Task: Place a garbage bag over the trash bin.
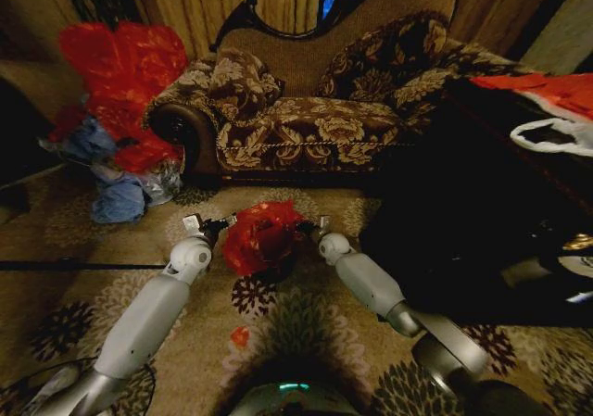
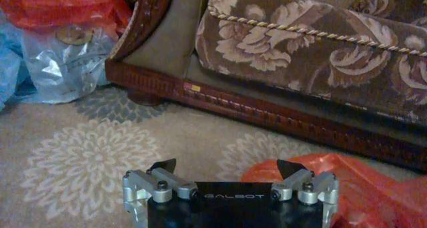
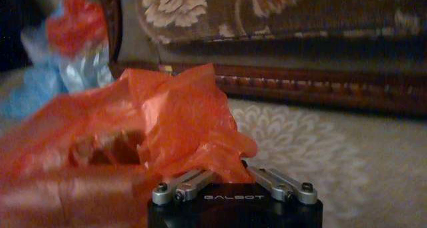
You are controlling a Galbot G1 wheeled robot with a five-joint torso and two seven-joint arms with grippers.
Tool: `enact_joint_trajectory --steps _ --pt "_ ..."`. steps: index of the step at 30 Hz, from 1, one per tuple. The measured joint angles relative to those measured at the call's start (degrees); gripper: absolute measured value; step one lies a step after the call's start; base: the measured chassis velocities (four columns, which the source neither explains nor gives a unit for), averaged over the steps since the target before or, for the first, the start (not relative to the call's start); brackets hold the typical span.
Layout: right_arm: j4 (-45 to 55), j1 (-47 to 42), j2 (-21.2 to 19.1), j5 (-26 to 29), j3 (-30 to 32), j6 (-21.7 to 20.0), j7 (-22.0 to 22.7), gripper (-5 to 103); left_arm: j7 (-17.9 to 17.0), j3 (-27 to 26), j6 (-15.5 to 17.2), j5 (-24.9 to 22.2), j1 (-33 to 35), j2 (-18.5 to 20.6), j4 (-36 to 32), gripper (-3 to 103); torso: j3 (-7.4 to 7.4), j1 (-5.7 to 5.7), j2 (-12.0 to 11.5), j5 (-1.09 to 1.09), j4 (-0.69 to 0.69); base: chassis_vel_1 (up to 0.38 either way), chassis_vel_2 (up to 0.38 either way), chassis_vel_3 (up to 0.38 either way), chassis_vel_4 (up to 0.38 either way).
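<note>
The glossy red garbage bag [image 1: 262, 237] stands bunched up on the patterned carpet in front of the sofa, between my two grippers. It covers the trash bin, of which a dark sliver [image 1: 278, 271] shows at the bag's base. My left gripper [image 1: 219, 222] is beside the bag's left side; in the left wrist view it [image 2: 227, 167] is open and holds nothing, with the red bag [image 2: 360, 188] just to one side. My right gripper [image 1: 311, 223] is at the bag's right side. In the right wrist view it [image 3: 230, 172] is shut on a fold of the bag [image 3: 167, 118].
A floral sofa [image 1: 315, 119] stands close behind the bag. A large red plastic heap [image 1: 120, 73] and blue bags [image 1: 116, 198] lie at the left. A low black table [image 1: 482, 221] with a white handled bag [image 1: 556, 136] is at the right.
</note>
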Motion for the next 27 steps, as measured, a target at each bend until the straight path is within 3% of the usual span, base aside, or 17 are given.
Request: enact_joint_trajectory --steps 4,20,27 --pt "2.65 0.60 -2.37 -3.89 -1.65 -1.92 0.69 0 0.57 -1.56 0.19 -0.10 2.29 0.42 -1.76 100 0.00 0.00 0.00 -0.01 0.01 0.000 0.000 0.000 0.000" --pt "9.67 -1.56 -10.01 -8.80 -3.28 -10.65 -0.07 0 1.48 -3.51 0.36 -0.12 5.74 1.05 -3.96 100 0.00 -0.01 0.00 0.01 0.01 0.000 0.000 0.000 0.000" --pt "11.48 -5.58 -11.41 -8.50 -3.00 -10.25 -1.38 0 1.73 -4.12 0.60 0.41 8.02 0.81 -4.53 100 0.00 -0.01 -0.01 0.01 0.01 0.000 0.000 0.000 0.000"
